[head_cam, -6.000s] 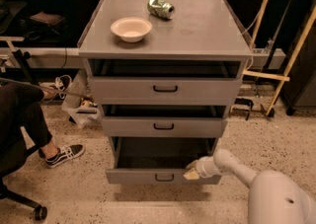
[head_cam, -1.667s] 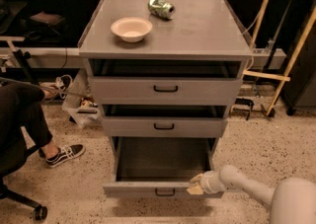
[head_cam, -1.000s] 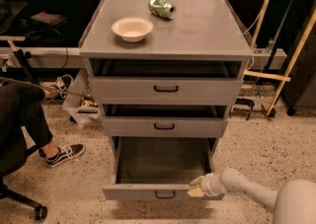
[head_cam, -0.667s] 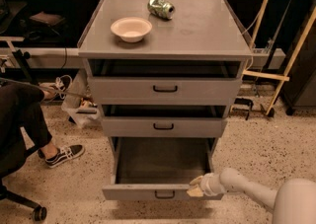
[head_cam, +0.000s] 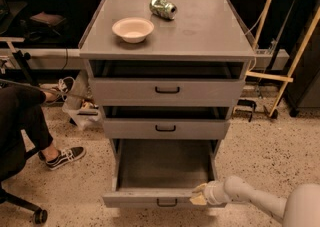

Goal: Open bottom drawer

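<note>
The bottom drawer (head_cam: pixel 145 199) stood pulled well out of the grey cabinet. Its front faced the camera, lowest of the three and just above the speckled floor (head_cam: pixel 270 151). The long axis of the front ran left to right, with the small black handle (head_cam: pixel 166 202) lying along it at the middle. The grey inside of the drawer showed from above.

The pincer (head_cam: pixel 199 197) sat at the right end of the drawer front, against its top edge. Whether it was clenched on that edge or released could not be told. Its pale arm (head_cam: pixel 247 197) reached in from the lower right corner.

Above, the middle drawer (head_cam: pixel 200 129) and the top drawer (head_cam: pixel 200 91) each stood a little way out, both handles level. On the tabletop (head_cam: pixel 205 33) a shallow bowl (head_cam: pixel 133 29) sat left of centre, upright. A crushed can (head_cam: pixel 163 8) lay on its side behind it, apart from it.

To the left a seated person's dark trouser leg (head_cam: pixel 25 116) and black shoe (head_cam: pixel 65 156) were near the cabinet but clear of the drawer. A chair wheel (head_cam: pixel 39 216) showed at the lower left. Wooden poles (head_cam: pixel 296 56) leaned to the right of the cabinet.
</note>
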Motion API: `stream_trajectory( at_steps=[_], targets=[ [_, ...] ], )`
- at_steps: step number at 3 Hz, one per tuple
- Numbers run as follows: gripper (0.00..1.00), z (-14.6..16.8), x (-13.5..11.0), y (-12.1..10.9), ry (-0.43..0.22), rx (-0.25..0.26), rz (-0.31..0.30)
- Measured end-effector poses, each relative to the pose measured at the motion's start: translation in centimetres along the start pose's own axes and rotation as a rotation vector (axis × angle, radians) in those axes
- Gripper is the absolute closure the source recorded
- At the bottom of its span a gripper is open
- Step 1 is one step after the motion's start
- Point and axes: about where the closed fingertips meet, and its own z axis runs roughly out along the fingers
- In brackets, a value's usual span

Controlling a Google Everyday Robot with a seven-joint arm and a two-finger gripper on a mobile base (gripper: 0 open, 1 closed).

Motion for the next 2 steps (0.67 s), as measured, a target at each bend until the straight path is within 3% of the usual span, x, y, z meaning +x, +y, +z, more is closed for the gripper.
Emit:
stream_trajectory(
  at_steps=[2],
  targets=[
    [1.0,0.15,-0.19,-0.05,0.006,-0.005,0.001]
  ],
)
